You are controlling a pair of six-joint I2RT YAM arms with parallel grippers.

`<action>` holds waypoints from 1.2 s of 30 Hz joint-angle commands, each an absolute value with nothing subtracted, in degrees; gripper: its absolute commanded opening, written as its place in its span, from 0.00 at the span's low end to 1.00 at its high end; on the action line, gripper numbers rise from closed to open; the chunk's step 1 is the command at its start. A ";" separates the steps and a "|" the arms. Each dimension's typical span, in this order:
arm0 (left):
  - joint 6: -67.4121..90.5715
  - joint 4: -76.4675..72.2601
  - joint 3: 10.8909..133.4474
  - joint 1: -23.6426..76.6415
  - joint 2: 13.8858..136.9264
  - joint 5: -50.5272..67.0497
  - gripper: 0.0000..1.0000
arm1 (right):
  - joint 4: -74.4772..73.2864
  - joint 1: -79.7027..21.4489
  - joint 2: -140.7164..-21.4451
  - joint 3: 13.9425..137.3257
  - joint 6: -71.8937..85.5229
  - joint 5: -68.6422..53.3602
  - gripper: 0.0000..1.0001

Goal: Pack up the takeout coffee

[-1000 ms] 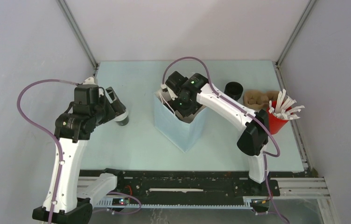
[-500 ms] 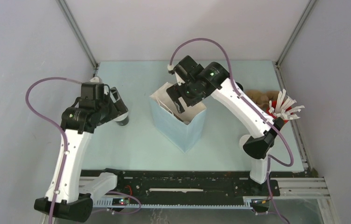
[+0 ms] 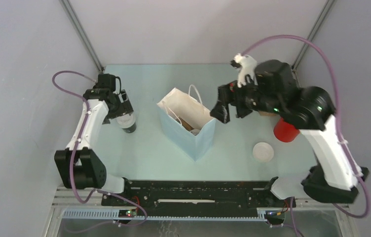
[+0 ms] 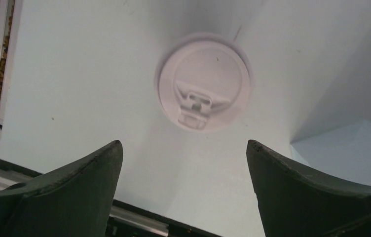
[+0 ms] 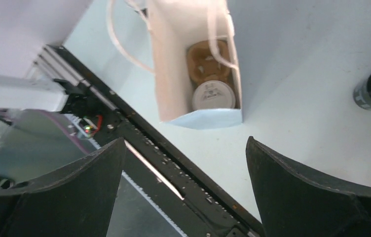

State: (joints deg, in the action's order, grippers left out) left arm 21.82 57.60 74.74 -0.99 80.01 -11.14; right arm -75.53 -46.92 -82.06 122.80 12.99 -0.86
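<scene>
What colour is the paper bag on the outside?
The paper bag is light blue outside, best seen in the top view.

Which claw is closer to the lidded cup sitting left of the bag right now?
Left. The left claw hangs open just above the lidded cup. The right claw is raised to the right of the paper bag, which stands between it and the cup.

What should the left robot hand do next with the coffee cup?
Probably lower the open left gripper around the lidded cup and close on it. The cup stands on the table outside the bag, and the carrier inside seems to have a free slot.
</scene>
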 commanded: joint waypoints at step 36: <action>12.35 48.16 77.94 -1.12 93.12 -8.07 0.80 | -66.24 -43.34 -73.62 108.80 18.88 -9.55 1.00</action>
